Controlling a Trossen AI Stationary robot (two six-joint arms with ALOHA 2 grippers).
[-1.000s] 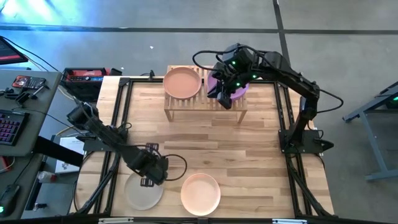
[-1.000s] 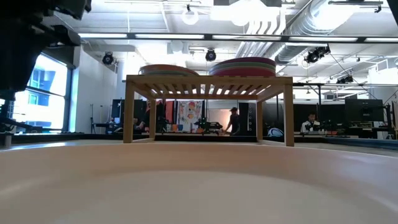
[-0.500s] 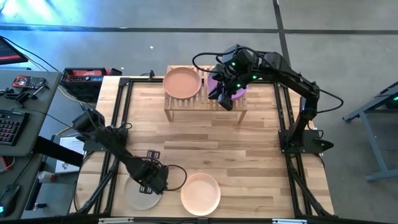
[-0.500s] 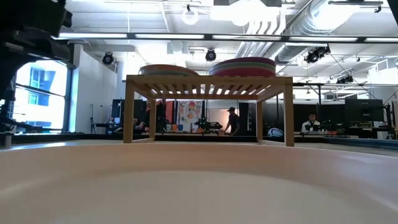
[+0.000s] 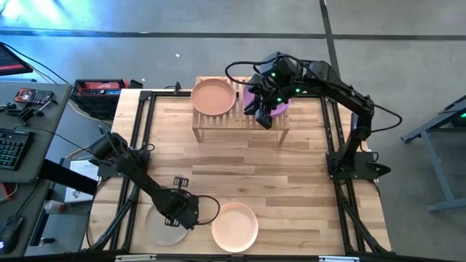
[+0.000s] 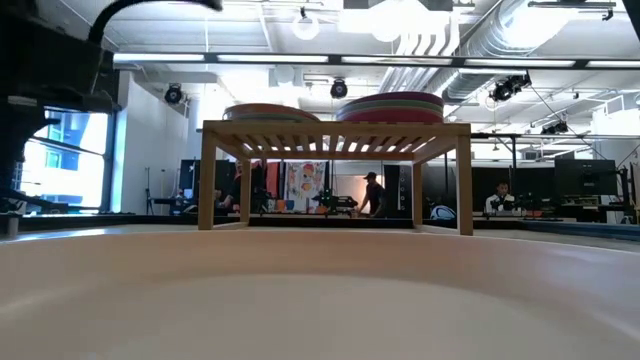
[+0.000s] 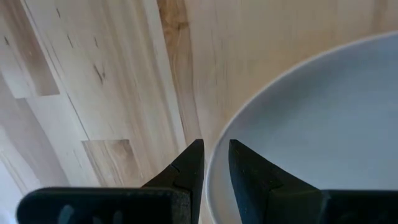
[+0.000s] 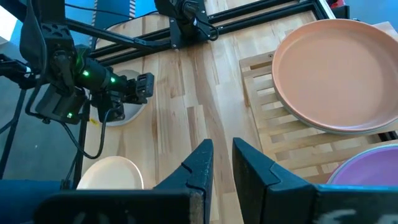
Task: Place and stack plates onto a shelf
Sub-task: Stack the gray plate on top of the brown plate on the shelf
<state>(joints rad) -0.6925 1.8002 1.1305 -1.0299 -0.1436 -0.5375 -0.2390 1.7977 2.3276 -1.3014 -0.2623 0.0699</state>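
My left gripper (image 7: 215, 163) sits low at the near left of the desk (image 5: 233, 156), jaws narrowly parted astride the rim of the grey-beige plate (image 5: 162, 226), holding nothing. The peach plate (image 5: 234, 226) lies just beside it. My right gripper (image 8: 221, 163) hovers over the shelf (image 5: 240, 120) at the far edge, jaws slightly apart and empty. On the shelf: a brown-topped stack (image 5: 213, 97) and a purple-topped stack (image 5: 282, 106).

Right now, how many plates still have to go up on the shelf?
Two. The shelf already holds a peach plate and a stack topped by a purple plate. The left gripper is at the grey plate; the cream plate waits. The right gripper hovers over the shelf.
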